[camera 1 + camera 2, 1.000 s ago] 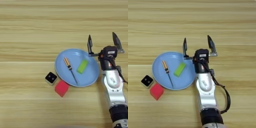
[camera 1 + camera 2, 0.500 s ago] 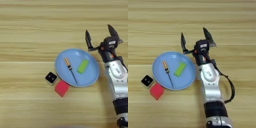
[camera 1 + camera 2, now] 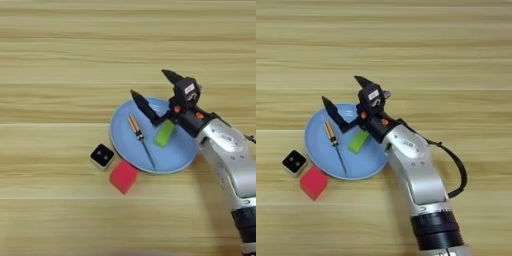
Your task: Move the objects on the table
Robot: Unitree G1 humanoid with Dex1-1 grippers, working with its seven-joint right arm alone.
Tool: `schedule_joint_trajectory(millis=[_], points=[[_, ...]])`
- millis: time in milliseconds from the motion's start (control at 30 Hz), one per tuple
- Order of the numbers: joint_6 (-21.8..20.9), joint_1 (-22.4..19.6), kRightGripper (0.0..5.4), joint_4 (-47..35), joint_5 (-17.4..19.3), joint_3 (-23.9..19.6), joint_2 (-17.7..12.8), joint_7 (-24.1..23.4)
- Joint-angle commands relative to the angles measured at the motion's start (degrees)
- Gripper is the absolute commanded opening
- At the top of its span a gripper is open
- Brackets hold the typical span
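Spread wide, my pincer [image 3: 152, 88] hangs over the upper rim of the round light-blue plate [image 3: 177, 154] with nothing between its two black fingers; one finger [image 3: 144, 105] points level across the plate's upper left, and the other [image 3: 172, 77] points away past the rim over bare wood.

I see the flat green block [image 3: 164, 134] lying inside the plate, just below the gripper body and near the plate's middle. Left of it, also in the plate, lies the thin screwdriver [image 3: 140, 138], its orange-yellow handle toward the upper left and its shaft running down to the lower rim. The lower finger's tip is out beyond the top end of that handle and well clear of it; they do not touch.

Outside the plate, on the table [image 3: 60, 55], the red cube [image 3: 123, 176] sits just beside the lower-left rim, and the black cube with white edges [image 3: 102, 156] sits a little further left, close to the red one.

My silver forearm [image 3: 413, 167] comes in from the bottom edge, a black cable [image 3: 458, 170] looping along its right side.
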Motion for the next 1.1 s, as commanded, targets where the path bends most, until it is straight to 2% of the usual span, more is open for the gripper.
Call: schedule_joint_trajectory(millis=[33,233,400,733,1100], points=[[5.5,-1.6,5.37,-5.3,-1.4,1.2,-1.3,-1.1],[12.7,-0.8,5.37,-5.7,-3.2,2.5,-1.5,-1.7],[16.6,-1.4,5.37,-3.6,-6.1,3.7,-1.5,-2.9],[20.0,-1.4,5.37,-2.4,-10.6,6.9,-2.8,-1.9],[22.0,-1.4,4.19,-2.1,-11.0,7.7,-2.7,-0.6]])
